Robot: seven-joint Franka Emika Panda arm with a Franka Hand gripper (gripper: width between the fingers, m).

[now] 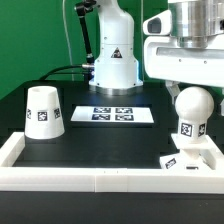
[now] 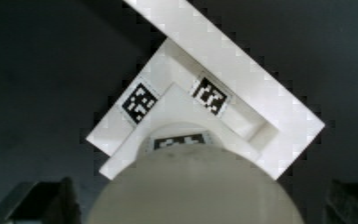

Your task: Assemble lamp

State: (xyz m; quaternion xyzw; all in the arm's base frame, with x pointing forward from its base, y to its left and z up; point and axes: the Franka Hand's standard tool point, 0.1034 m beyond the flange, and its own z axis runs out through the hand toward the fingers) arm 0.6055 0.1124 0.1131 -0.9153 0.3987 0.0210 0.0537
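Nearest the camera, a raised white border (image 1: 60,178) runs along the front edge of the black desk (image 1: 100,142) and turns up the exterior view's right side. Just behind it, in that right-hand corner, lies the flat square lamp base (image 1: 190,160), tags facing up; the wrist view shows it close against the border. The bulb (image 1: 192,108) stands upright on the base with its ball on top and a tag on the stem. The end effector (image 2: 202,203) hangs directly above the ball. Wrist view: its dark fingers (image 2: 48,200) sit wide apart to either side of the ball, with a dark gap showing on each side. It is released, grasping nothing, with no contact seen. Farther back on the exterior view's left, the truncated-cone shade (image 1: 41,110) stands alone on the desk, narrow end up, tags around its side, well apart from base and bulb. Behind and between them, the marker board (image 1: 112,115) lies flat at mid-desk. Farthest back is the arm's white pedestal (image 1: 113,62), with black cables trailing off to the left.
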